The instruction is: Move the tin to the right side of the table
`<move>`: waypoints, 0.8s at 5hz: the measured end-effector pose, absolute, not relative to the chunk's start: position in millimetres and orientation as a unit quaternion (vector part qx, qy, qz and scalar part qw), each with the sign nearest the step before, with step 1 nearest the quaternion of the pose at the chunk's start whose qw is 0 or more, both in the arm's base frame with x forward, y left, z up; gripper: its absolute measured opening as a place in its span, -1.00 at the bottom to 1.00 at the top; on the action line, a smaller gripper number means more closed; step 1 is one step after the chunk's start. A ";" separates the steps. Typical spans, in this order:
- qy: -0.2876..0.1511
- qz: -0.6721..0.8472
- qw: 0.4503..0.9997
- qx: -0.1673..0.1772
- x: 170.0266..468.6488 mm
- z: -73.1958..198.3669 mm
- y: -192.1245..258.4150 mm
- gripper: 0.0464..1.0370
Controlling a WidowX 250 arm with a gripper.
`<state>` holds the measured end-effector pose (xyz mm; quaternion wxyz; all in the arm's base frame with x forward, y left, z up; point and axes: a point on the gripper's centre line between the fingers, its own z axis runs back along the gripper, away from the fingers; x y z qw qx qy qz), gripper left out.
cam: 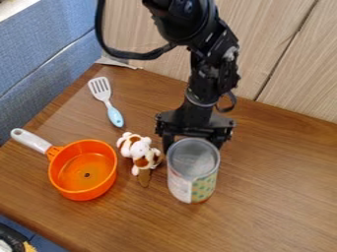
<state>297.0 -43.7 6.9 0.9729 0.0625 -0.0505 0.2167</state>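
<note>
While upright, tin (192,173) at gripper (193,140)

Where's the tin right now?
The tin is near the middle of the camera view, just below the claw and to the right of the plush toy.

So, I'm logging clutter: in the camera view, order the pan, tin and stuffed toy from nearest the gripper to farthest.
1. Tin: right at the gripper
2. Stuffed toy: left of the tin
3. Orange pan: farther left, past the toy
</note>
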 end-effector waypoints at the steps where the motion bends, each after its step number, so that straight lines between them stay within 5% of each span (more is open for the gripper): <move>1: -0.047 0.197 0.977 0.064 281.5 10.0 -50.9 0.93; 4: -0.085 0.204 0.973 0.071 300.0 36.0 -35.0 0.93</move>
